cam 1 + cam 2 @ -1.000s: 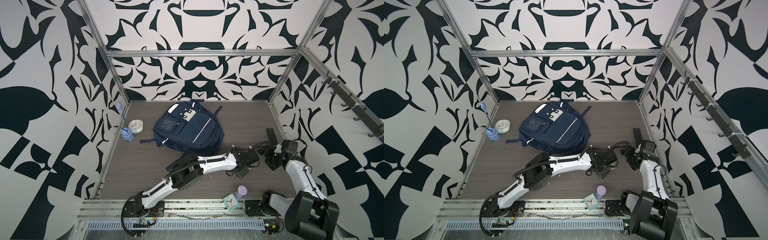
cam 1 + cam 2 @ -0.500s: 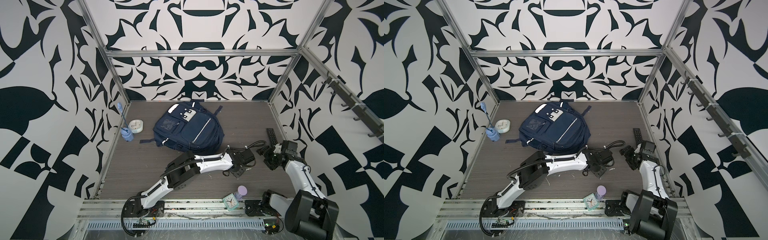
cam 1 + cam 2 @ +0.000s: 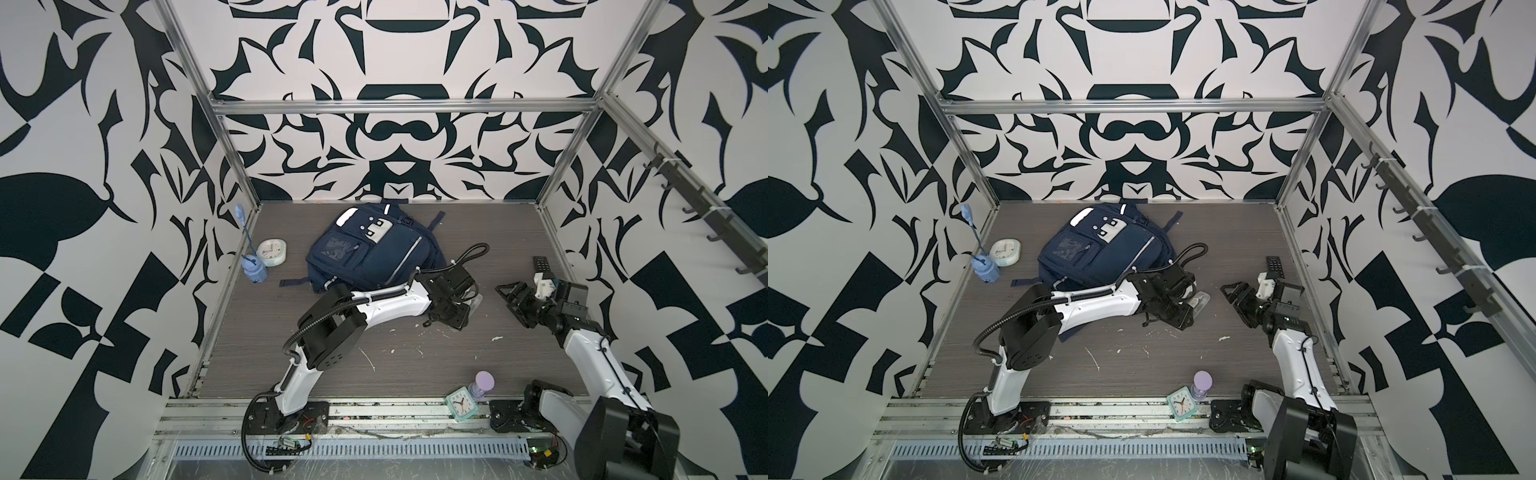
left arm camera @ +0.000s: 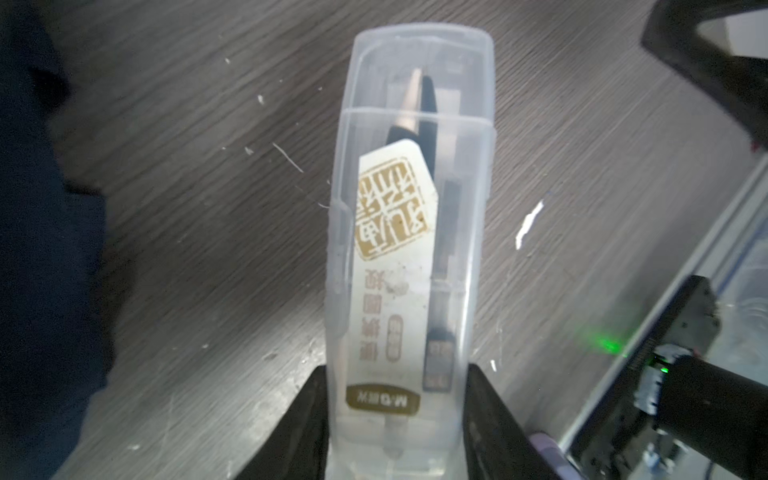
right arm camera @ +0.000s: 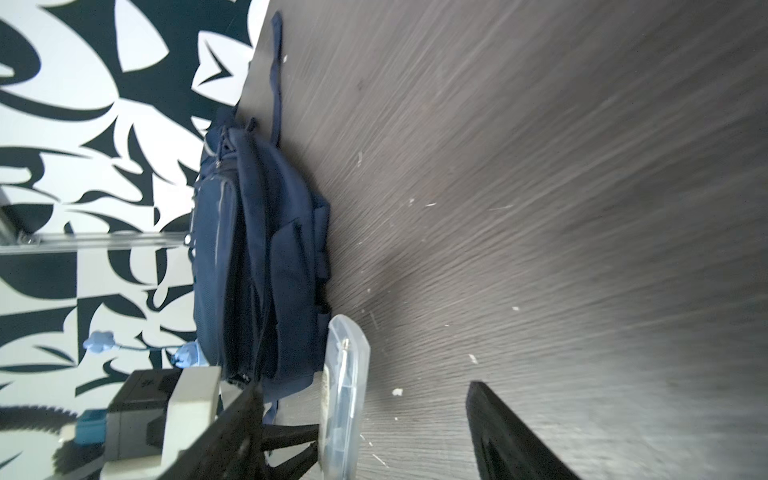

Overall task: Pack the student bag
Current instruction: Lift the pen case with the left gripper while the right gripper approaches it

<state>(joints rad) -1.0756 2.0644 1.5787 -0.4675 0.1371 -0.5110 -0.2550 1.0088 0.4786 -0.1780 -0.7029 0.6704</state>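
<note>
Dark wood-grain table (image 3: pixel 257 324), busy patterned walls (image 3: pixel 83 124), and the student bag (image 3: pixel 374 253) lies flat, front up, upper centre in both top views. Just off its lower-right corner the left gripper (image 4: pixel 397 374) pinches a clear case (image 4: pixel 411 208), long axis pointing right, away from the bag. Right gripper (image 3: pixel 512 296), jaws spread, empty, hangs farther right. Of the 2 arms, left looks nearer.

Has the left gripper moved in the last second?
Yes. The left gripper, shut on a clear plastic pen case, has shifted leftward toward the large navy-blue fabric backpack.
</note>
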